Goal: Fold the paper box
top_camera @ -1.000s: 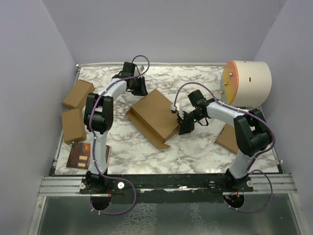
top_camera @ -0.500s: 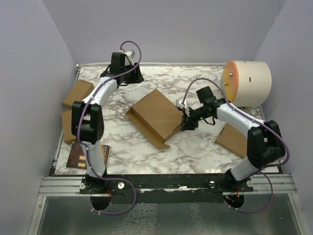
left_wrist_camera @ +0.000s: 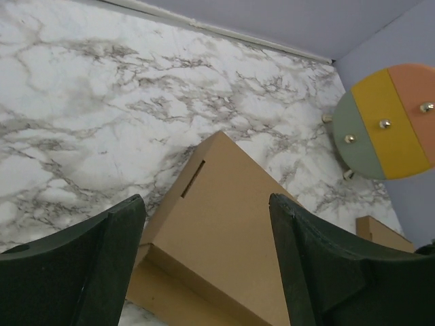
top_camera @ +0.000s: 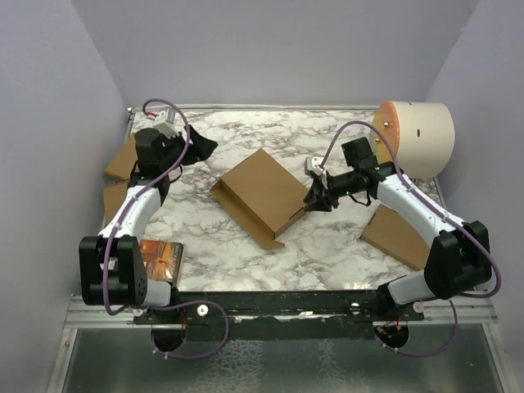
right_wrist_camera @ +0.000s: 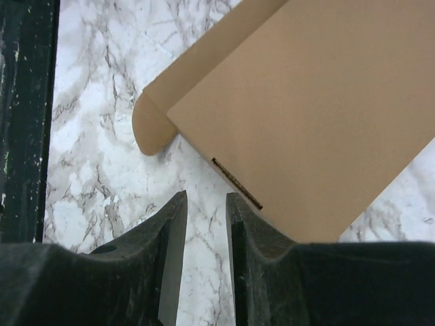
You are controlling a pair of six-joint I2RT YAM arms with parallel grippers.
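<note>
The paper box [top_camera: 260,192] lies mid-tabletop [top_camera: 327,246], lid down, set diagonally so one corner points toward the right arm. A tab sticks out at its near end.

The right claw [top_camera: 313,196] sits just beside that right-hand corner. Its fingers are a narrow gap apart and hold nothing. In the wrist view the box edge with its slot lies directly ahead of the fingertips, not between them.

The left claw [top_camera: 203,146] is spread wide and empty at the far left, well apart from the box, which lies to its right and nearer the bases.

Judgement: the right arm is far the nearer, so any pressing or tucking along that edge falls to it.
</note>
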